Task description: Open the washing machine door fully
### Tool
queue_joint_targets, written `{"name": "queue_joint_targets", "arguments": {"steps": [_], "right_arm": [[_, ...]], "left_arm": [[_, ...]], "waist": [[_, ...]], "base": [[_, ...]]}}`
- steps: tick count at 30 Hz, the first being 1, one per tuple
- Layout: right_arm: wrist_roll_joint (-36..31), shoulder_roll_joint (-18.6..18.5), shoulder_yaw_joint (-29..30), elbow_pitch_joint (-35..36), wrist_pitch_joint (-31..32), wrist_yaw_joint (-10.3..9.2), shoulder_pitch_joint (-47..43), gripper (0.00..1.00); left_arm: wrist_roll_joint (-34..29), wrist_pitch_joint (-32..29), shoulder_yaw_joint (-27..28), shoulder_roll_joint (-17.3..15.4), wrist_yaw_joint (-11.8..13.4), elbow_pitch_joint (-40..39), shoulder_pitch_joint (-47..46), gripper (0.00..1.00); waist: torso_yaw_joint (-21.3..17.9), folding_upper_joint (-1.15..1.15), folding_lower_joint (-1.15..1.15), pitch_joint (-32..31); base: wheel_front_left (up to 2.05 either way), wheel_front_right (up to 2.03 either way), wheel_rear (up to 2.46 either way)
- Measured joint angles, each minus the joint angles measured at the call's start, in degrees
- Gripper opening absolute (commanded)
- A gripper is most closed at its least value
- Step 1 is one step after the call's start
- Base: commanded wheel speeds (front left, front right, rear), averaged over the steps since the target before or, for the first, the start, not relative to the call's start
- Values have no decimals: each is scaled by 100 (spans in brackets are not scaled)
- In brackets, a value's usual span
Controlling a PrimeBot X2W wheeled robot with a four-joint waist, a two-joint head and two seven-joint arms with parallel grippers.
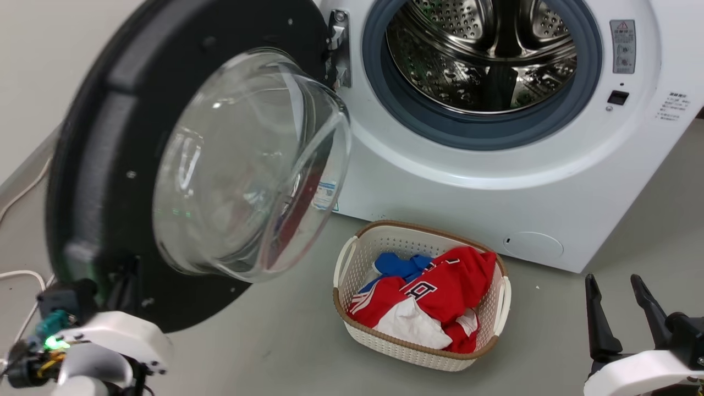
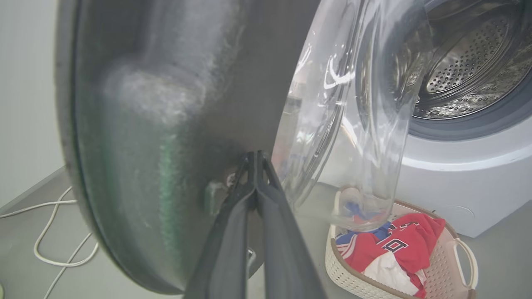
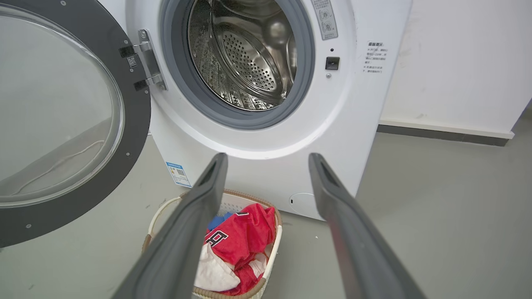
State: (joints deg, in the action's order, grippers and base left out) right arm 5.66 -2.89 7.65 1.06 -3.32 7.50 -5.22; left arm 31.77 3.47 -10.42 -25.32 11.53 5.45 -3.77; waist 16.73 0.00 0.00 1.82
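The washing machine (image 1: 440,181) stands with its steel drum (image 1: 478,55) exposed. The washing machine door (image 1: 110,137) hangs swung out to the left on its metal hinge (image 1: 338,49), and its glass bowl (image 1: 247,165) bulges toward me. In the left wrist view my left gripper (image 2: 254,157) is shut with nothing between its fingers. Its tips press on the door's black inner face (image 2: 166,124), just beside the bowl. My right gripper (image 1: 612,279) stands open at the lower right, apart from the machine. The right wrist view has the open right gripper (image 3: 268,158) facing the machine's front (image 3: 353,104) and the door (image 3: 137,124).
A white laundry basket (image 1: 418,352) with red, blue and white clothes sits on the grey floor before the machine, under the door's swing. A white cable (image 1: 22,272) lies on the floor at the left. A wall with a dark baseboard (image 3: 440,133) runs right of the machine.
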Motion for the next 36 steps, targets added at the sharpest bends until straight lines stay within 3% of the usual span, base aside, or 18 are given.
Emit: {"name": "queue_joint_targets", "arguments": {"steps": [10,23,29,36], "right_arm": [[-59,-1,29,135,93,0,188,100],[-31,-1,-33,136,136,0,259,100],[33,-1,-56,12,99,0,83,100],[89,-1,-101,-65,75,0,-46,100]], "left_arm": [[341,388,491,-370,-470,1480,-838,0],[423,784,532,-452,-795,2706,-1386,0],[283,994,422,-312,-748,2604,-1113,0],[167,1083,379,-23,-328,1518,-184,0]], "waist": [[-181,0,0,369],[-208,0,0,344],[-190,0,0,-18],[-200,0,0,-371]], "base": [[0,0,0],[0,0,0],[0,0,0],[0,0,0]]}}
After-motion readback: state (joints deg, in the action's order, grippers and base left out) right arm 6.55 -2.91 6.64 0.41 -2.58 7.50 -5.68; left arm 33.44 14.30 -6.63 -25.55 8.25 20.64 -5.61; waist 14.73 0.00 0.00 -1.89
